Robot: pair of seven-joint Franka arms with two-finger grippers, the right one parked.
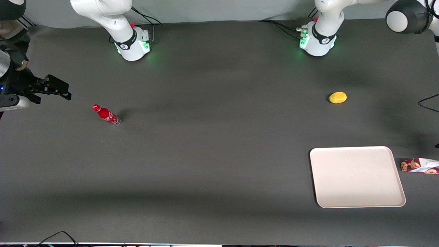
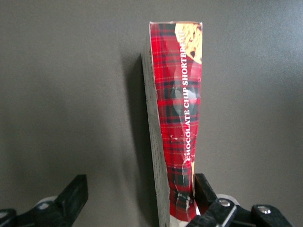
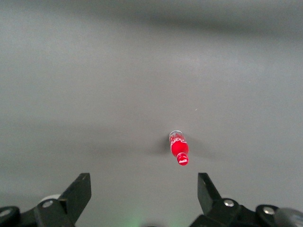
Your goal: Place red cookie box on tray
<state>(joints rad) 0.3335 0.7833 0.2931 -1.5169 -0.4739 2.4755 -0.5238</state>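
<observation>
The red cookie box (image 1: 419,166) lies on the dark table just beside the tray (image 1: 356,176), toward the working arm's end, cut off by the front view's edge. The off-white tray is flat and bare. In the left wrist view the box (image 2: 182,123) shows its narrow red tartan side, reading "chocolate chip shortbread". My left gripper (image 2: 139,196) hangs over the box with its jaws spread wide. One fingertip (image 2: 202,188) is above the edge of the box's tartan side; the other fingertip (image 2: 75,194) stands well apart from it. The gripper itself does not show in the front view.
A yellow lemon-like fruit (image 1: 337,97) lies farther from the front camera than the tray. A red soda bottle (image 1: 105,115) stands toward the parked arm's end, also in the right wrist view (image 3: 178,147). A black cable (image 1: 428,101) runs along the working arm's end.
</observation>
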